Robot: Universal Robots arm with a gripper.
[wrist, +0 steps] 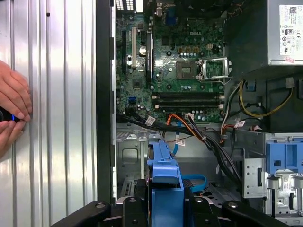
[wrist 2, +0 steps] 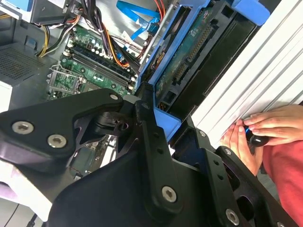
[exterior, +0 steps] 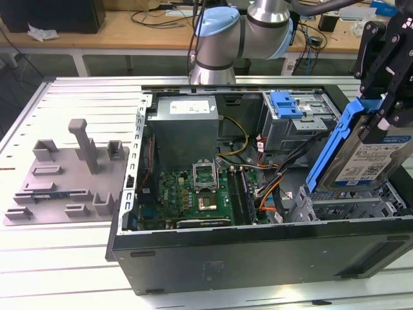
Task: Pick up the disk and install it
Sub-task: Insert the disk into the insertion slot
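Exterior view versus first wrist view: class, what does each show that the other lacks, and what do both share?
The exterior view adds the grey fixture tray beside the case and the labelled face of the disk, held tilted in the pincer. The first wrist view adds a person's hands at the ribbed table. Both share the motherboard and the disk's blue bracket.

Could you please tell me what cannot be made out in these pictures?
Exterior view: the disk is cut off by the exterior view's right edge, and the gripper covers its top.
Second wrist view: the small dark object is mostly covered by the person's hand.
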